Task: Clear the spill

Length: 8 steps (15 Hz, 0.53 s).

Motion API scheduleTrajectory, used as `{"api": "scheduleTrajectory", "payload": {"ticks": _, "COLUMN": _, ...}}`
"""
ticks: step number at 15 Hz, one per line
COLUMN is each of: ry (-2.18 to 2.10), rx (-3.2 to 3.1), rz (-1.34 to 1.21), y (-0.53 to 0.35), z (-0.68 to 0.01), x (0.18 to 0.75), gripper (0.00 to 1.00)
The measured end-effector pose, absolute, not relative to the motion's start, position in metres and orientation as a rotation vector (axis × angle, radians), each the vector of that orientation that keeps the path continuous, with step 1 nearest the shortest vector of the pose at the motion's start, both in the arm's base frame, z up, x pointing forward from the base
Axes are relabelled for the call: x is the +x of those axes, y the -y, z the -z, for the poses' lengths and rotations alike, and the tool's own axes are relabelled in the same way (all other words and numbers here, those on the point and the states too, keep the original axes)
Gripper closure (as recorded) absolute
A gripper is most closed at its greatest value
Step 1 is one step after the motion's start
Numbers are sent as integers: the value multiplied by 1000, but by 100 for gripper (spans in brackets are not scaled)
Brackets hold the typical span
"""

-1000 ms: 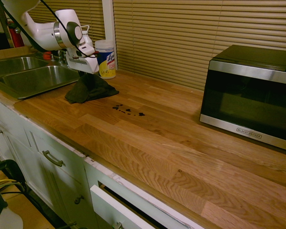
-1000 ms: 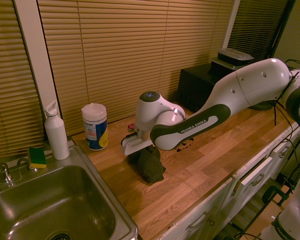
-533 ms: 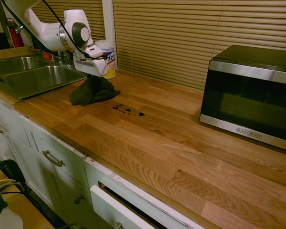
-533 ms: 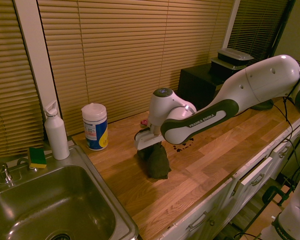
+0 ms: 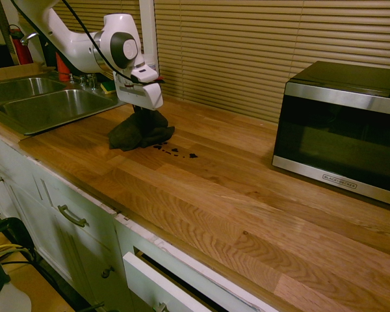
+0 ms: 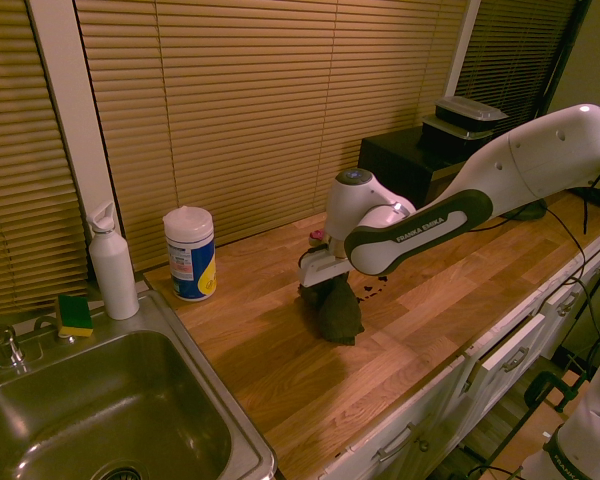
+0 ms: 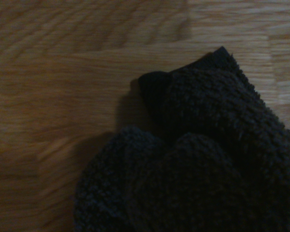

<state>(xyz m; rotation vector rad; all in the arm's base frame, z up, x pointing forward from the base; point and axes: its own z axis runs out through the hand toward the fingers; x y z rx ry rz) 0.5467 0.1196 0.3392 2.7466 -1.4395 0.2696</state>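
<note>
Spill lies just ahead of the cloth

The spill (image 5: 175,151) trails along the counter (image 5: 247,195) just beyond the hand (image 5: 142,112), toward the microwave (image 5: 341,130); the hand, clamped on the dark cloth (image 5: 140,133), hangs beside its near end.

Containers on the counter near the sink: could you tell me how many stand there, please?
2. A white spray bottle stands at the sink's back corner beside the sponge, and a wipes canister stands on the wood just beyond it. The arm may hide others.
</note>
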Motion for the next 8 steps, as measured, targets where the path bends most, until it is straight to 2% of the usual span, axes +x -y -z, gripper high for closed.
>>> {"api": "scheduleTrajectory", "payload": {"ticks": 8, "ry": 1556, "rx": 2667, "rz": -290, "y": -20, "z": -336, "x": 540, "gripper": 100}}
